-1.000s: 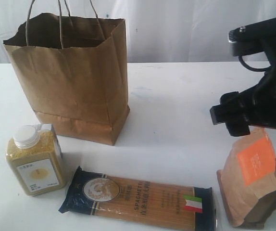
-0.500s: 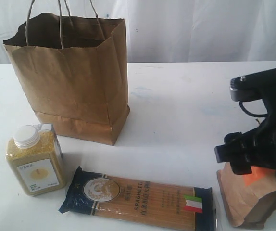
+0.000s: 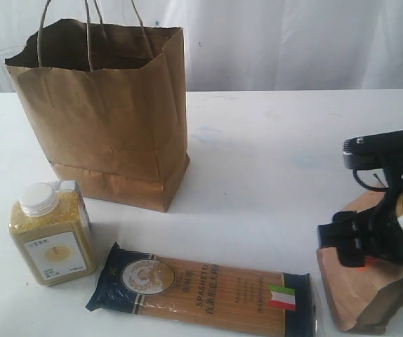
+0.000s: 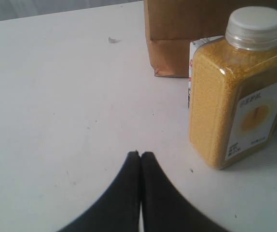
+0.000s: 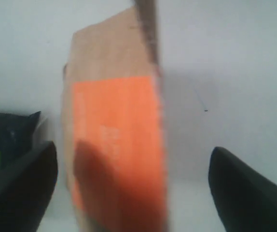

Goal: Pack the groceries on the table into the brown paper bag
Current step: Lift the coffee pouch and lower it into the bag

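Note:
The brown paper bag (image 3: 103, 112) stands open at the back left of the table (image 3: 272, 154). In front of it are the yellow-grain bottle (image 3: 50, 232) with its white cap and the blue-ended spaghetti packet (image 3: 201, 288), which lies flat. The orange-labelled brown pouch (image 3: 363, 295) stands at the front right. My right gripper (image 5: 133, 188) is open, low over the pouch (image 5: 114, 145), with one finger on each side of its top. My left gripper (image 4: 140, 154) is shut and empty, well above the table beside the bottle (image 4: 237, 92). It does not show in the exterior view.
A small carton (image 4: 194, 72) stands tucked behind the bottle, next to the bag's base (image 4: 177, 43). A white curtain hangs behind the table. Bare tabletop lies between the bag and the pouch.
My right arm has come down from above the pouch until its open fingers straddle the pouch's top, and it now hides the orange label in the exterior view. Nothing else has moved.

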Motion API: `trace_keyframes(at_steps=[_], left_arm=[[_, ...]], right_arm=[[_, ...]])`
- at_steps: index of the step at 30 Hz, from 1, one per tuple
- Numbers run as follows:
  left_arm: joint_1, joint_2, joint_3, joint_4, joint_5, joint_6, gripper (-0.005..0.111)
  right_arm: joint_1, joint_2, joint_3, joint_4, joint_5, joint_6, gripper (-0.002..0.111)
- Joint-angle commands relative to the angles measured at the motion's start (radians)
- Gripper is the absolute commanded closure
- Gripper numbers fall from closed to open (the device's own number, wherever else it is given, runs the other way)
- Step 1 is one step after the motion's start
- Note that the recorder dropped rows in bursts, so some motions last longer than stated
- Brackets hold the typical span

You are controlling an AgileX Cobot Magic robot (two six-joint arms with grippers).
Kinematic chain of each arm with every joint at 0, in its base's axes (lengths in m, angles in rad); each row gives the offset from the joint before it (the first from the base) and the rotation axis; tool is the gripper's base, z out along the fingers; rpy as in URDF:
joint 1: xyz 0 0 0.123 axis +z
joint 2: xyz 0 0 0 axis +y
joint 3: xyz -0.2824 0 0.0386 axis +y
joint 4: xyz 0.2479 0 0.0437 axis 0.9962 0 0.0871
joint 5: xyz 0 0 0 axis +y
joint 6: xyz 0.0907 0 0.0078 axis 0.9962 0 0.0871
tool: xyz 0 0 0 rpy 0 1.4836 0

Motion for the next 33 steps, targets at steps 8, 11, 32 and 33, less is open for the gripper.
trace_keyframes(at_steps=[8,11,32,33], left_arm=[[0.004,-0.005,0.003,-0.001,-0.003,0.001,0.107],[0.004,-0.005,0.003,-0.001,-0.003,0.001,0.107],[0.004,-0.005,0.003,-0.001,-0.003,0.001,0.107],[0.004,-0.005,0.003,-0.001,-0.003,0.001,0.107]], right_arm=[[-0.013,0.279,-0.029,0.051,-0.1,-0.093,0.03],[-0.013,0.319,-0.056,0.015,-0.099,-0.088,0.052],[0.076,0.085,-0.689,0.056,-0.255,-0.454,0.108],[0.084,0.115,-0.729,0.056,-0.26,-0.475,0.108]])
